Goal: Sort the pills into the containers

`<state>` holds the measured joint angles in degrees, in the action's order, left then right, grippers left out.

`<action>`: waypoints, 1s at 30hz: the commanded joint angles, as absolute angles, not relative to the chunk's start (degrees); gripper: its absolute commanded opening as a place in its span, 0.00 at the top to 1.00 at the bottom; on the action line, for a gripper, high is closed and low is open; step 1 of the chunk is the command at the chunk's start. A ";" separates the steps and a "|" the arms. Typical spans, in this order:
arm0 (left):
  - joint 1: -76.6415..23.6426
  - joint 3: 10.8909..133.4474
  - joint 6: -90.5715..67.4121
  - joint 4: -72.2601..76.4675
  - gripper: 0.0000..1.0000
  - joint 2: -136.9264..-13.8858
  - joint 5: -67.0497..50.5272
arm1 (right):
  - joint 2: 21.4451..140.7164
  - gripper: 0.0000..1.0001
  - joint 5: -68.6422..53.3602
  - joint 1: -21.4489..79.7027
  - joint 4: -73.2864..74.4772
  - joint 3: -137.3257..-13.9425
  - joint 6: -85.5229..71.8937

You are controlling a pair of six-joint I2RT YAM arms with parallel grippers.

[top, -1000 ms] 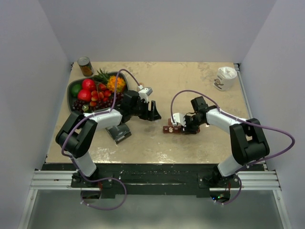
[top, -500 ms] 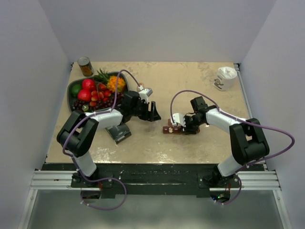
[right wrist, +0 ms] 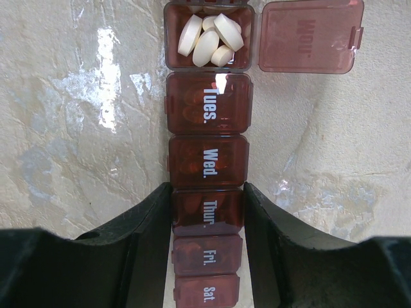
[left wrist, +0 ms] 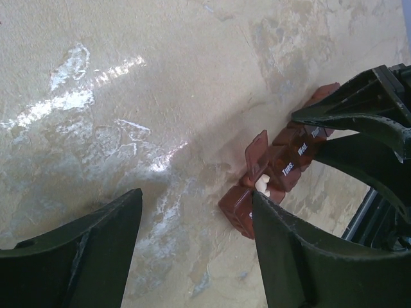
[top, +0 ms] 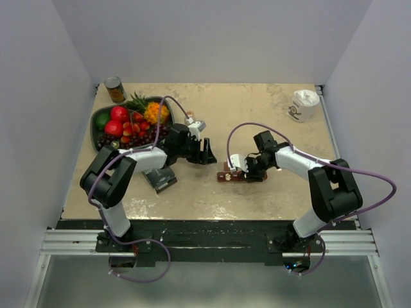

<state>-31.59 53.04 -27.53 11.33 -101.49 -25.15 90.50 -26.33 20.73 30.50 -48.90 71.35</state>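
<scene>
The containers are a red-brown strip of day-labelled compartments lying on the table, also seen from the left wrist. Its "Mon" compartment stands open, lid flipped aside, with several white pills inside; they show as a white spot in the left wrist view. My right gripper is shut on the strip, fingers pressed on both sides of the "Thur." compartment. My left gripper is open and empty, just left of the strip's left end.
A dark oval tray of fruit sits at the back left, with a tin can behind it. A white cup stands at the back right. A dark flat block lies under the left arm.
The right gripper and the strip have slid slightly to the left. The left gripper has edged a little lower and its jaws have narrowed slightly.
</scene>
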 commanded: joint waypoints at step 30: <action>-34.89 64.86 -31.47 13.89 0.64 -115.93 -27.15 | 91.32 0.93 -26.46 21.80 32.52 -49.92 70.84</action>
